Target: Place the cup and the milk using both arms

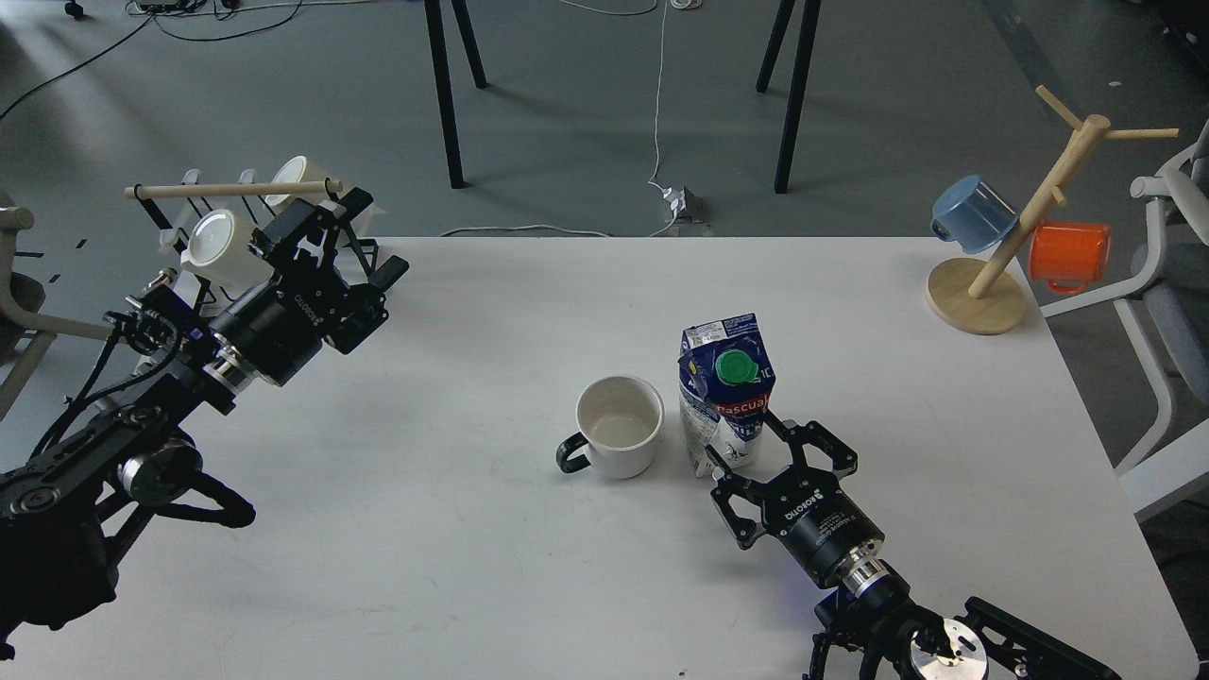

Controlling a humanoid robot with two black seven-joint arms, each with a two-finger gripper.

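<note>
The blue-and-white milk carton (725, 392) with a green cap stands upright on the white table (491, 548), right of centre. A white cup (619, 437) with a black handle stands just to its left, mouth up, nearly touching it. My right gripper (751, 444) sits at the carton's base from the near side. Its fingers are spread either side of the lower carton and look open. My left gripper (376, 238) is open and empty at the table's far left, by the rack, far from the cup.
A drying rack (227, 212) with white cups and a wooden bar stands at the table's left edge behind my left gripper. A wooden mug tree (1001, 264) with a blue cup and an orange cup stands at the far right corner.
</note>
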